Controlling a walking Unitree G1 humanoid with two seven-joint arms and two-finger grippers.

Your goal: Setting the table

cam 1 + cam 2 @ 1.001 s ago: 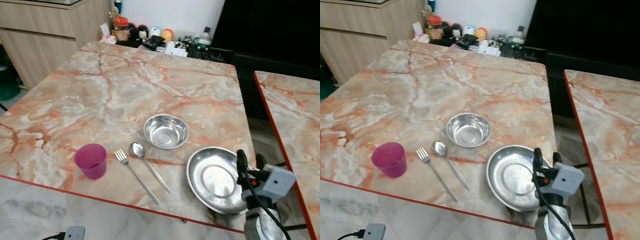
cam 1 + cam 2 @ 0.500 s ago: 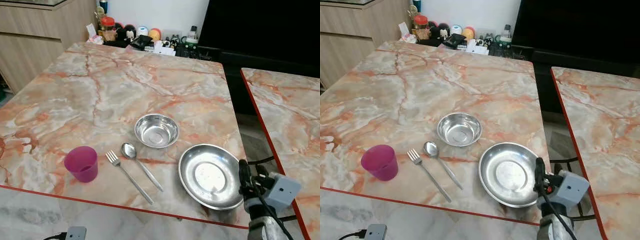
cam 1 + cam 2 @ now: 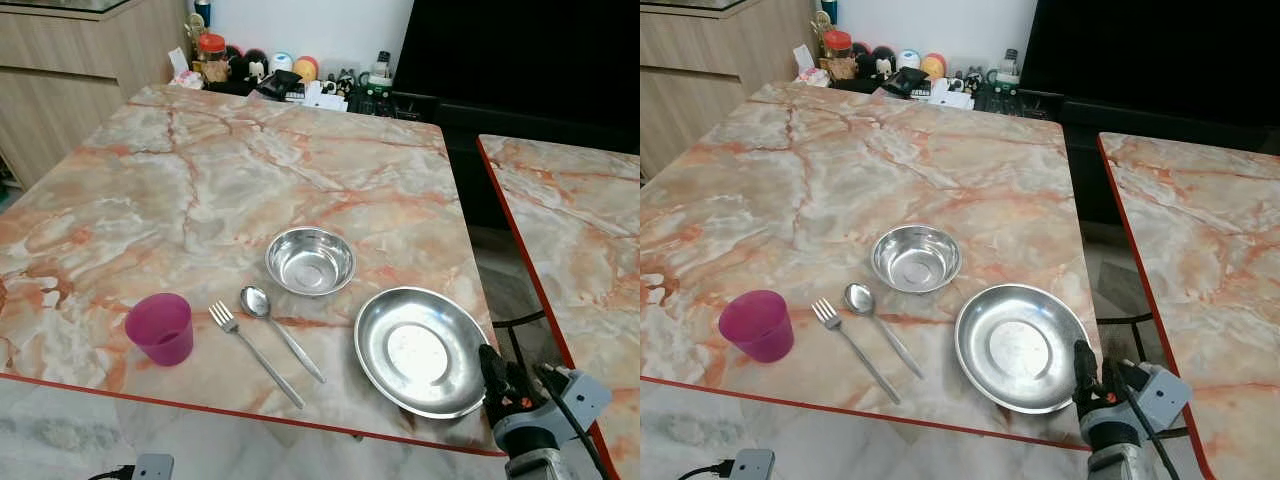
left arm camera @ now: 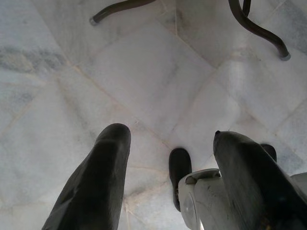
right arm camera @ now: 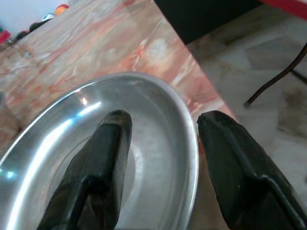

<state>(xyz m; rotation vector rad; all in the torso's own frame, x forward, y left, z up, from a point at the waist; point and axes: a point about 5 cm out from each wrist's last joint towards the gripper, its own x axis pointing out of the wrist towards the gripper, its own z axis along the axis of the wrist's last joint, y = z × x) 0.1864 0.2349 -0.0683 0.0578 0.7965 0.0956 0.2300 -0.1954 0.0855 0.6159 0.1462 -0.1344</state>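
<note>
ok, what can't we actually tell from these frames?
- Right tool: fingers straddle the plate rim in the right wrist view; contact unclear.
- Clutter at the table's far edge: too small to identify in the head views.
- Pink cup: contents not discernible.
- Second table: cut off by the frame edge.

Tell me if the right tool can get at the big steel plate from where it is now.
Probably yes. The right tool sits at the near right rim of the steel plate, fingers open, one over the plate and one outside its rim. Nothing lies between them; the spoon and fork lie off to the left.
</note>
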